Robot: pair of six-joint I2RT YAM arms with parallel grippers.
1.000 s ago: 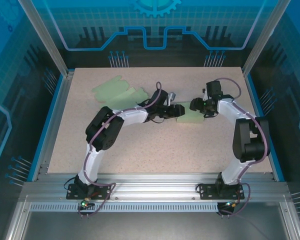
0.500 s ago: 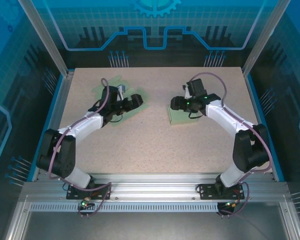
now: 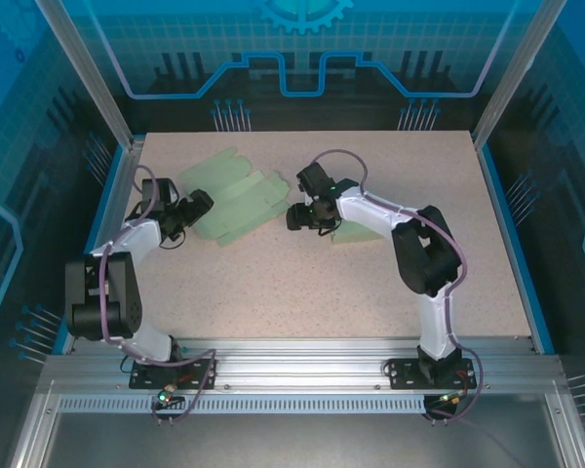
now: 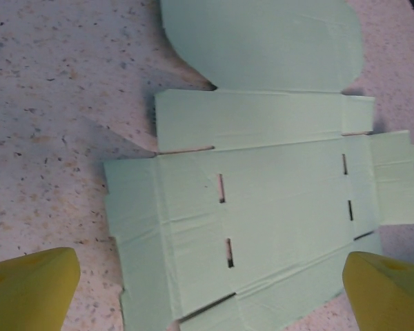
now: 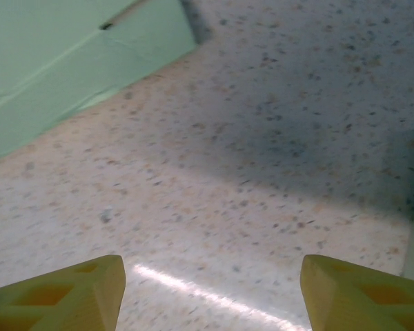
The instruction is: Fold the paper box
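Observation:
The paper box (image 3: 242, 198) is a pale green cut-out with slits, lying flat and unfolded at the back left of the table. In the left wrist view the paper box (image 4: 262, 193) lies spread out just beyond my fingers. My left gripper (image 3: 197, 205) sits at its left edge, open wide, with nothing held. That left gripper (image 4: 210, 296) has one yellow fingertip (image 4: 27, 289) over bare table and the other at the sheet's near right corner. My right gripper (image 3: 294, 216) hovers right of the sheet, open and empty. From the right wrist, the right gripper (image 5: 210, 289) is over bare table, a corner of the paper box (image 5: 62, 62) ahead.
A second, smaller green paper piece (image 3: 359, 234) lies under the right forearm near the table's middle. The speckled table (image 3: 312, 292) has a blue rim and metal frame posts at its back corners. Both arm bases stand at the near edge.
My left arm has swung from the table's middle to the left side of the flat sheet and opened wide. My right gripper has moved left, off the smaller green piece.

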